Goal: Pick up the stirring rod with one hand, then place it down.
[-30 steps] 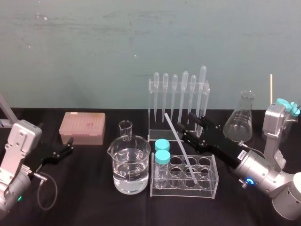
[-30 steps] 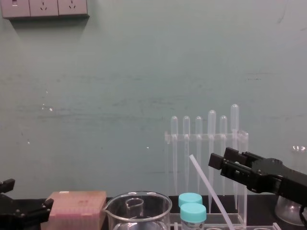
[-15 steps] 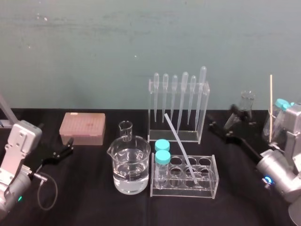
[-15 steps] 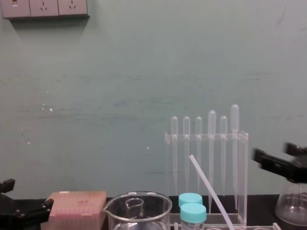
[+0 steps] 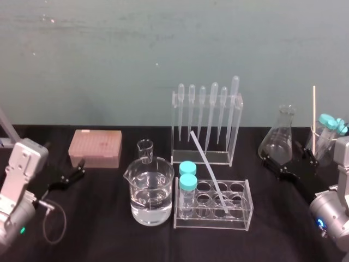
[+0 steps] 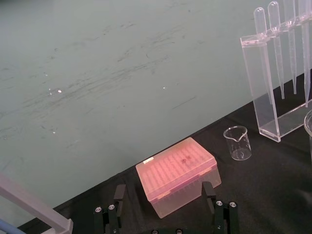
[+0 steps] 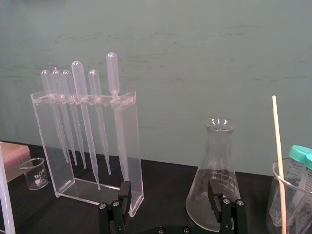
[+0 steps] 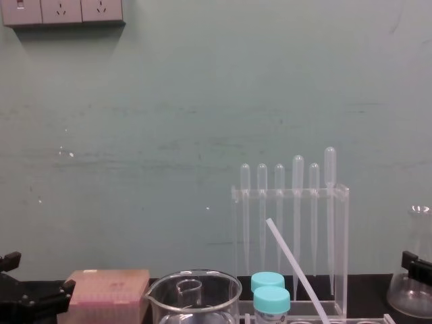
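The stirring rod [image 5: 209, 169] is a thin translucent white stick. It leans with its lower end in the clear tube rack [image 5: 242, 215] and its top toward the pipette stand; it also shows in the chest view [image 8: 297, 270] and at the right wrist view's edge [image 7: 5, 200]. My right gripper [image 5: 289, 161] hovers open and holds nothing, well right of the rod and in front of the conical flask [image 5: 279, 139]. Its black fingers [image 7: 125, 192] stand wide apart. My left gripper [image 6: 163, 195] rests open at the far left, facing the pink tip box [image 6: 178, 173].
A water-filled beaker [image 5: 151, 191] and a small beaker [image 5: 145, 151] stand left of the rack, which holds two blue-capped tubes [image 5: 187, 183]. The pipette stand [image 5: 207, 123] is behind. A beaker with a wooden stick and capped tubes [image 5: 322, 142] sits at the far right.
My right gripper has drawn back to the right, away from the rod and rack, with its fingers spreading wide. The rod stays leaning in the rack. The left arm has not moved.
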